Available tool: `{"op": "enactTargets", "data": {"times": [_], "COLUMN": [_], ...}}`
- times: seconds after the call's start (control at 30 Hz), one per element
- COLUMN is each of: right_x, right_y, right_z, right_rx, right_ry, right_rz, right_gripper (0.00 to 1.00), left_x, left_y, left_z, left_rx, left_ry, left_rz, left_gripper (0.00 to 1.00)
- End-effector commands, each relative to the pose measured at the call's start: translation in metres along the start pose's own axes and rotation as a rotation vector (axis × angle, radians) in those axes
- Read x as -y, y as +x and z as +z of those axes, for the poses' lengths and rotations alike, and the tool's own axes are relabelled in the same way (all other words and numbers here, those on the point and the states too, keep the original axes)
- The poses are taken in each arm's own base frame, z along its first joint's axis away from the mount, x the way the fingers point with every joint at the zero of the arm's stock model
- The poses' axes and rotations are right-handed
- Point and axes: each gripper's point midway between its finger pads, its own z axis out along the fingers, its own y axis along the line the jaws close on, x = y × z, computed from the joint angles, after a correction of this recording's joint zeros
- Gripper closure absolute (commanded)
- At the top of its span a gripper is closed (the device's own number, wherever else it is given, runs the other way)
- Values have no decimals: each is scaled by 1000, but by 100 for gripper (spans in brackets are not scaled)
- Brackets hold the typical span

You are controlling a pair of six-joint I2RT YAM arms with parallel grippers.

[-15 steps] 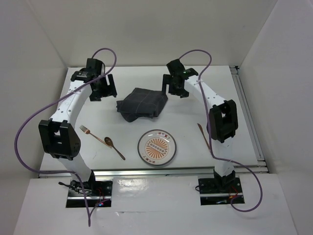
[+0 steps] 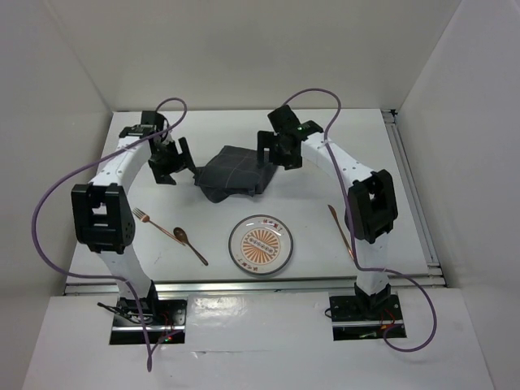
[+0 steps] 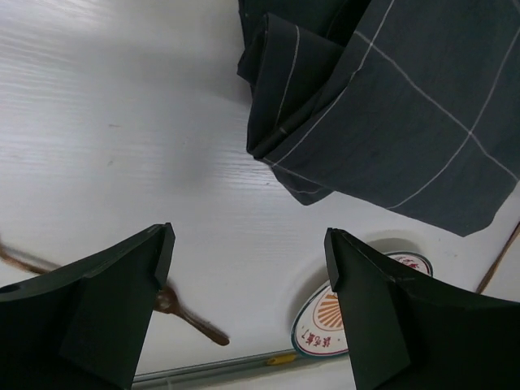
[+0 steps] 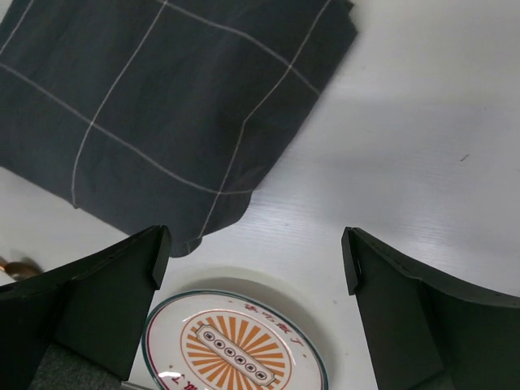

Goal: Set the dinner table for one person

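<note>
Hanging wide open and empty beside the folded cloth mat (image 2: 236,172), the left gripper (image 3: 248,236) and right gripper (image 4: 253,236) are seemingly just starting, plate (image 2: 261,244), fork (image 2: 146,217) and spoon (image 2: 188,242) lying unarranged behind them.

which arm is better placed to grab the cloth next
Left, probably. The left gripper, open, sits just off the cloth's left corner in the top view, and its wrist view shows a cloth corner ahead between its fingers. The right gripper, also open, hangs over the cloth's right edge.
</note>
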Motion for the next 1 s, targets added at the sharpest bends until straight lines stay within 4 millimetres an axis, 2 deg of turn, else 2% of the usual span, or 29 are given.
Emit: {"op": "enactTargets", "data": {"times": [0.0,0.07,0.2,0.27,0.3,0.33,0.37,0.43,0.47,0.53,0.6,0.63,0.77,0.8,0.83,0.9,0.93,0.97], "right_x": [-15,-19,-17,-15,-16,-14,-17,-14,-12,-9,-7,-8,-3,-4,-3,9,14,20], "right_y": [-11,-10,-8,-7,-9,-6,-13,-12,-14,-21,-22,-25,-38,-45,-48,-71,-73,-79], "right_z": [-3,-5,-1,-1,-4,-4,-10,-12,-12,-22,-23,-28,-38,-44,-49,-66,-71,-76], "right_rx": [31,29,25,21,24,12,27,22,30,69,82,93,146,177,192,264,274,296], "right_ry": [-48,-52,-40,-28,-29,-22,-30,-14,2,13,21,15,55,53,56,53,54,61], "right_rz": [-6,-14,-14,-14,-14,-15,-14,-14,-14,-11,-10,-9,19,24,36,89,118,140], "right_gripper": [0,0,0,0,0,0,0,0,0,0,0,0,0,0,0,0,0,0], "left_x": [16,24,38,41,41,42,42,43,46,47,53,54,85,100,112,148,168,181], "left_y": [16,13,22,20,22,19,19,18,20,13,3,1,-5,-15,-15,-2,-2,4], "left_z": [25,33,57,70,74,75,78,77,77,66,54,50,-2,-22,-34,-55,-75,-76], "left_rx": [-116,-116,-165,-169,-177,-166,-166,-157,-161,-134,-106,-107,-31,24,47,69,97,89], "left_ry": [109,161,227,254,264,269,269,274,276,268,269,269,282,297,306,338,373,389], "left_rz": [-44,-48,-34,-40,-41,-37,-47,-44,-36,-7,16,24,146,194,232,322,357,383], "left_gripper": [6,6,5,7,15,15,27,44,60,84,100,100,100,100,100,100,100,100]}}
